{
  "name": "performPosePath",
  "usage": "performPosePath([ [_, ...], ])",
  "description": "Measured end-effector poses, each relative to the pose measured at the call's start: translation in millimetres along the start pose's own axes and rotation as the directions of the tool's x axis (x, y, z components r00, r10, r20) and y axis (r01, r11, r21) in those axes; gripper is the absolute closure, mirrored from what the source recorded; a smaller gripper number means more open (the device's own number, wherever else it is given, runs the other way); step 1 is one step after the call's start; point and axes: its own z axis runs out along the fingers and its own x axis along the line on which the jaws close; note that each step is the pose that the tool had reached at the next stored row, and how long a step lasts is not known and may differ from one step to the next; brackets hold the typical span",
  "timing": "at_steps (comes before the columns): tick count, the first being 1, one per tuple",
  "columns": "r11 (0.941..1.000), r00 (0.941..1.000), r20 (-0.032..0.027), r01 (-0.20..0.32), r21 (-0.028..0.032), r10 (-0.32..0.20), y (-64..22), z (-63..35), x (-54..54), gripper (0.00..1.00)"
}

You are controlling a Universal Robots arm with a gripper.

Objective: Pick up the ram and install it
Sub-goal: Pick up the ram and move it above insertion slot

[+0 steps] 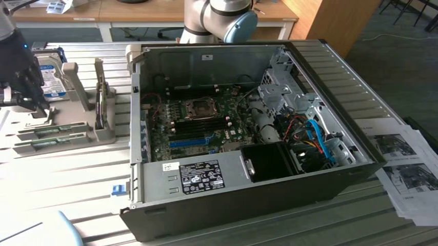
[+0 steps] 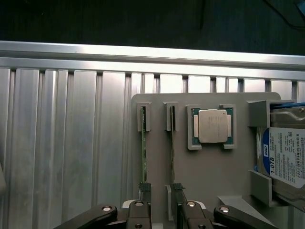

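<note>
Two green ram sticks stand on edge in a grey holder (image 2: 205,171): one ram stick (image 2: 144,152) and a second (image 2: 172,152) beside it. My gripper (image 2: 161,191) hangs just above their near ends, open, one black fingertip (image 2: 144,188) over the first stick and the other over the second. Nothing is held. In the exterior view the gripper (image 1: 26,105) is at the far left above the holder (image 1: 82,130), where the ram (image 1: 49,132) lies in its slots. The open computer case (image 1: 274,169) shows the motherboard's memory slots (image 1: 198,123).
A silver processor (image 2: 213,125) sits in the holder beside the sticks, and a hard drive (image 2: 286,157) with a blue-white label stands at its end. The holder rests on a ribbed metal table (image 2: 62,143). Printed papers (image 1: 407,169) lie at the exterior view's right.
</note>
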Motion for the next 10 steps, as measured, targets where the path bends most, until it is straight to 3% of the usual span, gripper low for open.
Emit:
performPosePath([
  [10, 1.0, 1.0, 0.0, 0.0, -0.0001, 0.0, 0.1, -0.2, 5.6, 0.7],
])
